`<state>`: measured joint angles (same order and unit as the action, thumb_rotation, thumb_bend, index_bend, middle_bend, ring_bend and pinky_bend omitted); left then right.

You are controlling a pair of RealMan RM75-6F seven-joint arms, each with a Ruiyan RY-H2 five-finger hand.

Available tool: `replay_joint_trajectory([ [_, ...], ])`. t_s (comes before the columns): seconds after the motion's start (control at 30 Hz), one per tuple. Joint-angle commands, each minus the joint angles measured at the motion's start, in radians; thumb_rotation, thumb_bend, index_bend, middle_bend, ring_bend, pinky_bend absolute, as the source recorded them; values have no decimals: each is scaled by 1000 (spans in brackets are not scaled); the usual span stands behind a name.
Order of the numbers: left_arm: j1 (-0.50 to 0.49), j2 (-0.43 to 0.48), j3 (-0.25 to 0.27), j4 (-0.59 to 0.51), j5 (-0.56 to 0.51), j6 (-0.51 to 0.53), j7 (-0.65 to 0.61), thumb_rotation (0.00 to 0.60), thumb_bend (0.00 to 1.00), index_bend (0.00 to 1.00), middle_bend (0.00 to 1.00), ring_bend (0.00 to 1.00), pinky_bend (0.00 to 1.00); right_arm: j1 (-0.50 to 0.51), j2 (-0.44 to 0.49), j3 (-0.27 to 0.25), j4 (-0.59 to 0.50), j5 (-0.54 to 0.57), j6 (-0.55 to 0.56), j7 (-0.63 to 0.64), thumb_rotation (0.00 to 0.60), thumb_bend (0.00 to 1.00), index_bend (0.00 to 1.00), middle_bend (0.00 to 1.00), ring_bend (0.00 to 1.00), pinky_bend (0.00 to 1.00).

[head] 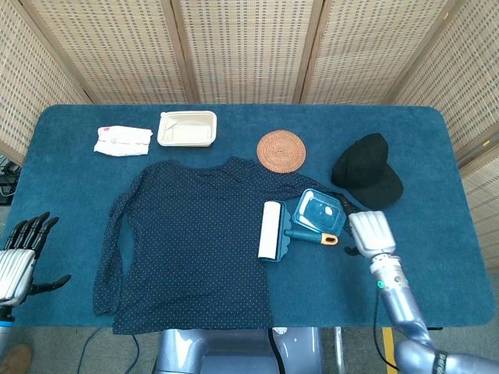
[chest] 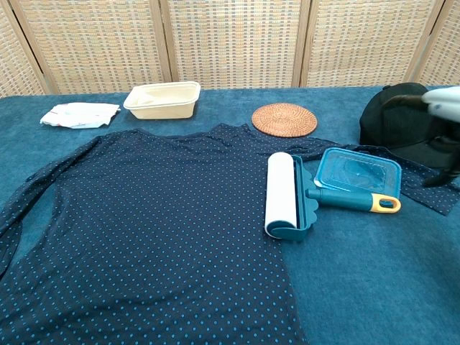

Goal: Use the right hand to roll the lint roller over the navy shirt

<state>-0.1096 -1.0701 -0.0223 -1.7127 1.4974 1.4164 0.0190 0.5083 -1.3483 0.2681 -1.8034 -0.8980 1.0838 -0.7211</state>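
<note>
The navy dotted shirt (head: 187, 241) (chest: 144, 230) lies flat across the middle of the blue table. On its right edge lies the lint roller (head: 271, 229) (chest: 281, 194), a white roll in a teal holder, its teal handle with a yellow tip (head: 330, 238) (chest: 384, 205) pointing right. My right hand (head: 372, 232) (chest: 443, 100) hovers just right of the handle tip with fingers apart and nothing in it. My left hand (head: 17, 257) stays open at the table's left edge, out of the chest view.
A clear blue-rimmed lid (head: 319, 210) (chest: 358, 170) lies on the shirt's sleeve behind the roller handle. A black cap (head: 368, 171) (chest: 406, 118), a woven coaster (head: 281, 151), a cream tray (head: 187, 128) and a white packet (head: 122, 140) sit along the back.
</note>
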Motion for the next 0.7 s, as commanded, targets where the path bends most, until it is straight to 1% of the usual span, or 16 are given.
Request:
replay_joint_trajectory([
  [0.03, -5, -4, -2, 4, -6, -8, 5, 600, 0, 0, 0, 0, 0, 118, -113, 28, 21, 185, 10, -131, 600, 2, 179, 990, 1000, 1000],
  [0.1, -8, -6, -2, 4, -8, -12, 8, 600, 0, 0, 0, 0, 0, 146, -149, 28, 33, 228, 39, -158, 600, 30, 232, 995, 1000, 1000],
  [0.27, -10, -8, -2, 3, -12, -15, 13, 600, 0, 0, 0, 0, 0, 196, -226, 23, 65, 310, 103, -205, 600, 189, 364, 1000, 1000, 1000],
  [0.37, -11, -7, -1, 5, -13, -16, 12, 600, 0, 0, 0, 0, 0, 218, -267, 13, 91, 347, 134, -230, 600, 237, 369, 1000, 1000, 1000],
  [0.57, -12, -6, 0, 4, -13, -16, 8, 600, 0, 0, 0, 0, 0, 244, -333, -6, 160, 356, 180, -240, 600, 305, 384, 1000, 1000, 1000],
  [0.7, -12, -3, 0, 4, -14, -16, 0, 600, 0, 0, 0, 0, 0, 251, -358, -10, 196, 375, 191, -244, 600, 332, 385, 1000, 1000, 1000],
])
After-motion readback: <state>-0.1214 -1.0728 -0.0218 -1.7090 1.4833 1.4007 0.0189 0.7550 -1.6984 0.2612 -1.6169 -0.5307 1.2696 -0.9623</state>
